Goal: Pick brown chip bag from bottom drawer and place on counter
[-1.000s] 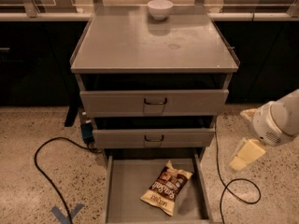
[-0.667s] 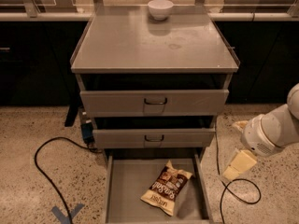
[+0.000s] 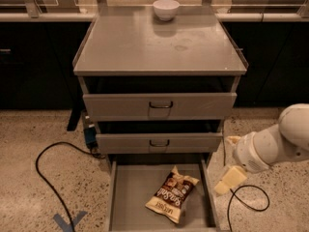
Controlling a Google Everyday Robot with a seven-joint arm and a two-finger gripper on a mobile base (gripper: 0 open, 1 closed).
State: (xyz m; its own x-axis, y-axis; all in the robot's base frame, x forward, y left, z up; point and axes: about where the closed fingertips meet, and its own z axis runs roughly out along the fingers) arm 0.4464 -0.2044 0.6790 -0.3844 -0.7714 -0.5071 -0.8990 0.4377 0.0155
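Blue tape mark sat on the floor left of the bottom drawer. The brown chip bag lay flat inside the drawer, near its middle. Just right of the drawer, the pincer hung released, holding nothing.

The gripper sits lower and further left than before, at lower right, just beside the right wall of the bottom drawer.

Robot lab: tool beside steel drawers
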